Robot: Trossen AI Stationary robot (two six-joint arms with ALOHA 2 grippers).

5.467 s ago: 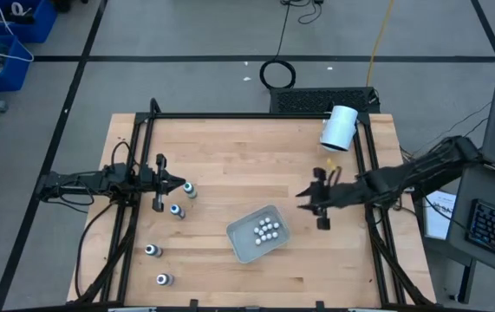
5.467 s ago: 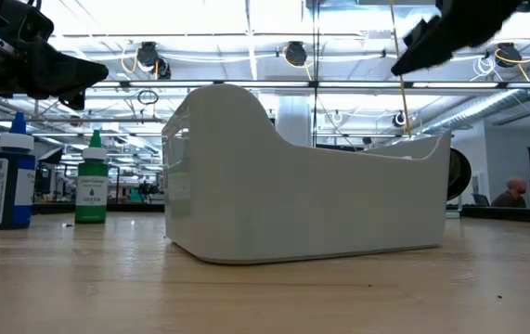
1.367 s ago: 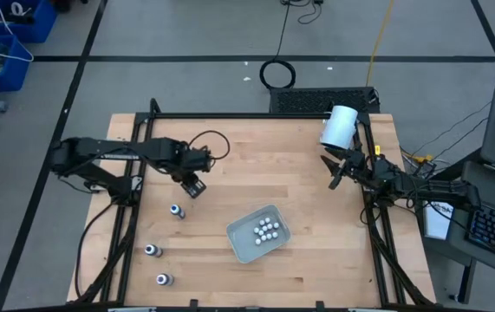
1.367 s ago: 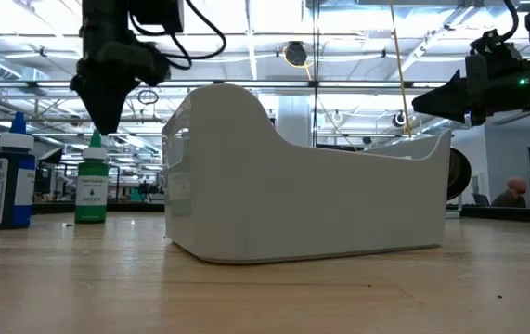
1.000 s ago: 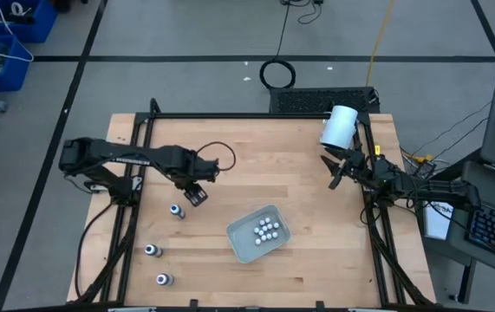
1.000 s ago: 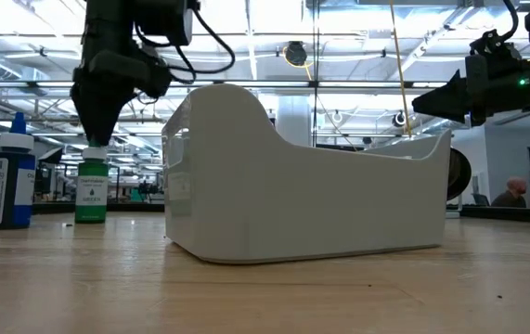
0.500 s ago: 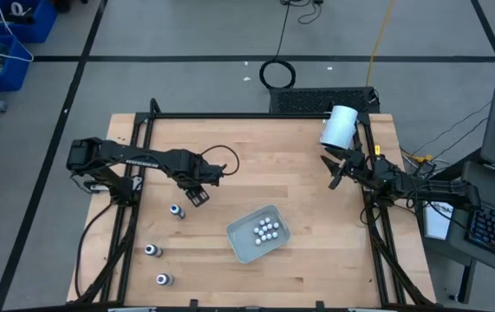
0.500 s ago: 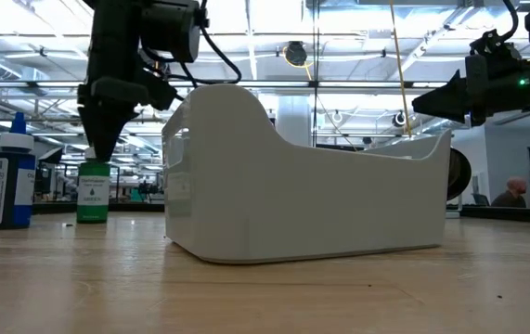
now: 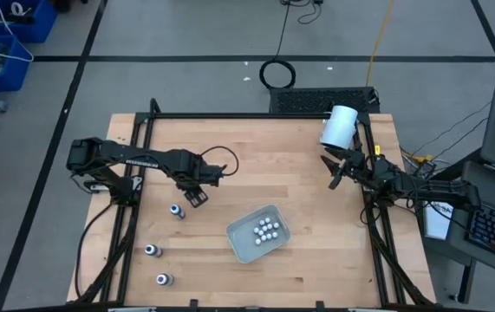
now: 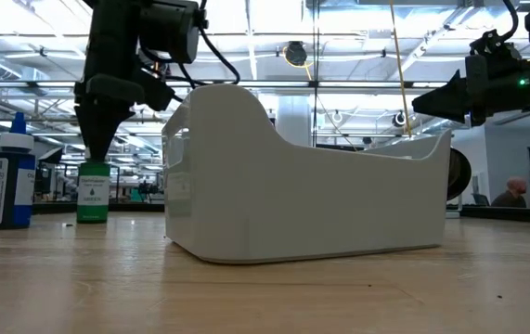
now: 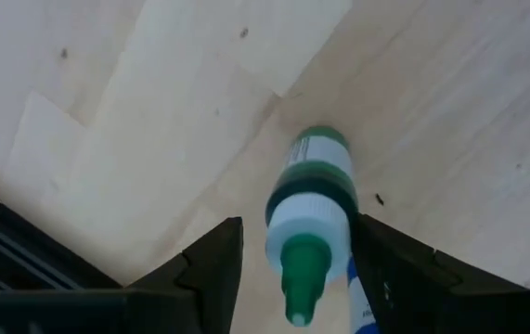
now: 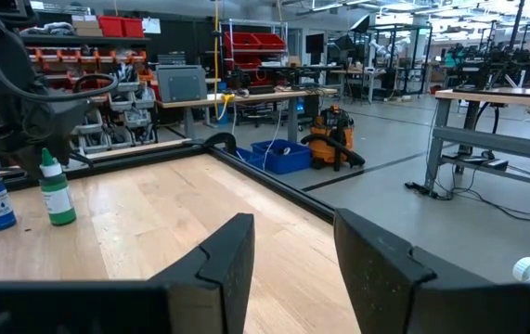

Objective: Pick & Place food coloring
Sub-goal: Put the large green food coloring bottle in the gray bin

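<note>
Inspecting the wooden surface (image 9: 256, 165), we find the left hand (image 9: 194, 196) poised directly over a green food coloring bottle (image 11: 309, 215), its two fingers (image 11: 211, 262) spread open on either side of the green tip and white collar without touching it. That bottle stands upright; from table height it (image 10: 92, 192) sits under the descending arm, with a blue-capped bottle (image 10: 6, 180) upright just beside it. From above we count three dark-bodied bottles on the left part of the surface: one (image 9: 176, 211) just below the left hand, and two more (image 9: 152, 250) (image 9: 163, 279) nearer the front edge. The clear plastic tray (image 9: 240, 246) lies near the middle-front and holds a cluster of small whitish balls (image 9: 266, 229). The right hand (image 9: 335, 172) waits at the right edge of the surface, next to a white cylinder (image 9: 339, 128), fingers (image 12: 226, 252) parted and holding nothing.
</note>
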